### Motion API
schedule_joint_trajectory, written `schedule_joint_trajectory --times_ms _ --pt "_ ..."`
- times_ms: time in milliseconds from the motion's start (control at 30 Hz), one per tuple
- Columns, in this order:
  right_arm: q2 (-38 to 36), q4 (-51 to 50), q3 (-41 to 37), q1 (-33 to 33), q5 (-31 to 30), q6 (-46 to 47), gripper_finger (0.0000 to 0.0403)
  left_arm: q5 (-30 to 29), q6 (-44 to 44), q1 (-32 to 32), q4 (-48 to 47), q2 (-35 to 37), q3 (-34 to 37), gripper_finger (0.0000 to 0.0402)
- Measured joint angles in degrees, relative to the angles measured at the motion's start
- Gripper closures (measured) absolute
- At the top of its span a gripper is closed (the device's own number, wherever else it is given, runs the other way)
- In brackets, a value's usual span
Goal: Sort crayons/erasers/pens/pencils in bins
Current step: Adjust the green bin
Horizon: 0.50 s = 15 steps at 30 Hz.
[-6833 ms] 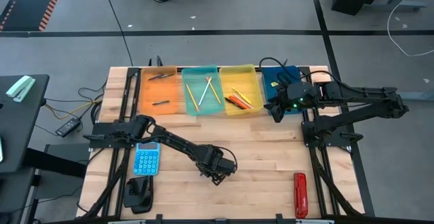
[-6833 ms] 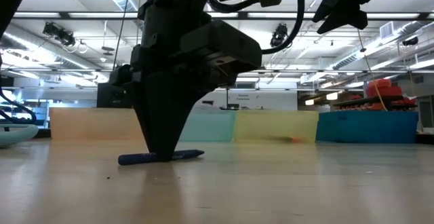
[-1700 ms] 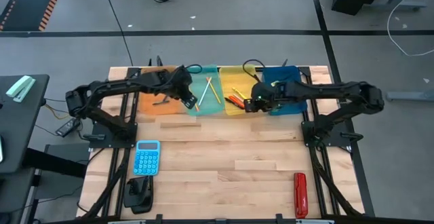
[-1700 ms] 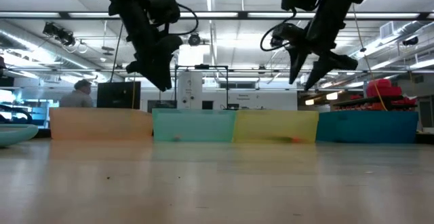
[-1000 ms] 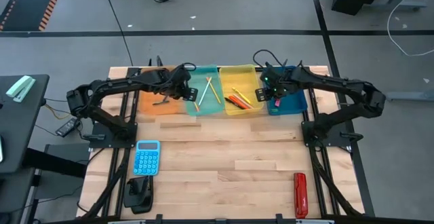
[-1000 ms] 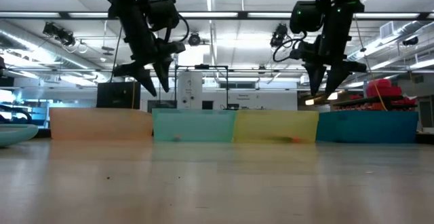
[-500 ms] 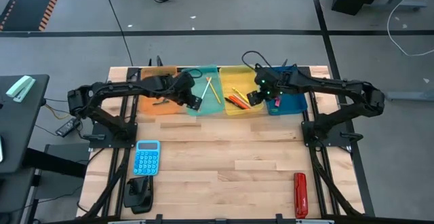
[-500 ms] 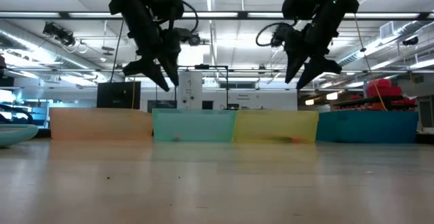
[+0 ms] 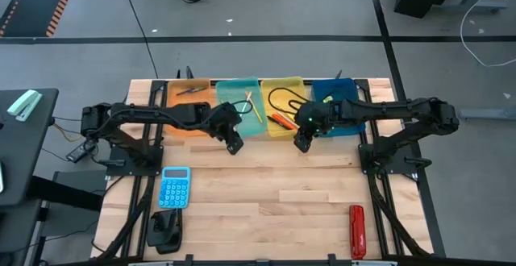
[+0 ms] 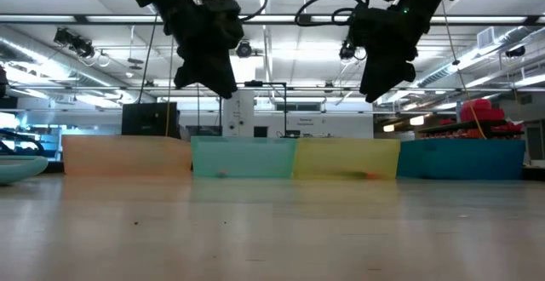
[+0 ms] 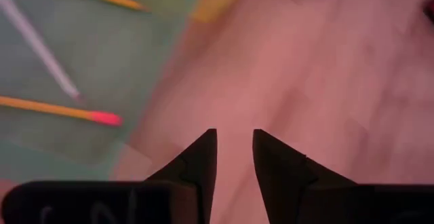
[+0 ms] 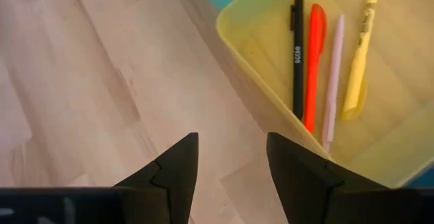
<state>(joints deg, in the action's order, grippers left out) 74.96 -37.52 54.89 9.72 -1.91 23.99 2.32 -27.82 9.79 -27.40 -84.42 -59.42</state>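
Observation:
Four bins stand in a row at the table's far side: orange point(image 9: 184, 105), teal point(image 9: 242, 97), yellow point(image 9: 284, 111), dark blue point(image 9: 343, 109). Dark pens point(image 9: 190, 90) lie in the orange bin and thin pencils point(image 11: 57, 107) in the teal one. In the yellow bin point(image 12: 271, 81) lie black, orange, pink and yellow sticks point(image 12: 313, 61). My left gripper point(image 9: 235, 146) point(image 11: 234, 134) hangs open with a narrow gap, empty, over bare table just near of the teal bin. My right gripper point(image 9: 301, 143) point(image 12: 232, 137) is open and empty, just near of the yellow bin. The arm hides part of the blue bin.
A light-blue calculator point(image 9: 174, 188) and a dark block point(image 9: 164, 230) lie near the table's left near corner. A red oblong tool point(image 9: 356, 231) lies at the right near corner. A black cable point(image 9: 280, 98) loops over the yellow bin. In the low view both grippers point(image 10: 223, 87) point(image 10: 368, 92) hang well above the bins.
Both grippers have come off the bins toward the table's near edge. The left one moved from the orange-teal border rightward and nearer. The right one moved from the blue bin leftward to the yellow bin, then nearer. Nothing in the bins has moved.

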Motion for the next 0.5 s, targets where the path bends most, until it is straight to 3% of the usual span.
schedule_joint_trajectory --times_ms 167,367,500 --pt "0.0 0.0 0.0 -0.7 -2.4 3.7 0.0219 6.9 0.1 -1.9 -0.8 0.0 0.0 0.0301" --pt "0.0 0.1 0.0 -0.7 -4.4 9.0 0.0219 1.6 4.1 -2.6 -5.0 -3.9 0.0 0.0306" --pt "0.0 0.4 0.0 -0.7 -4.7 11.0 0.0219 1.3 4.6 -1.5 -5.8 -9.4 0.1 0.0313"
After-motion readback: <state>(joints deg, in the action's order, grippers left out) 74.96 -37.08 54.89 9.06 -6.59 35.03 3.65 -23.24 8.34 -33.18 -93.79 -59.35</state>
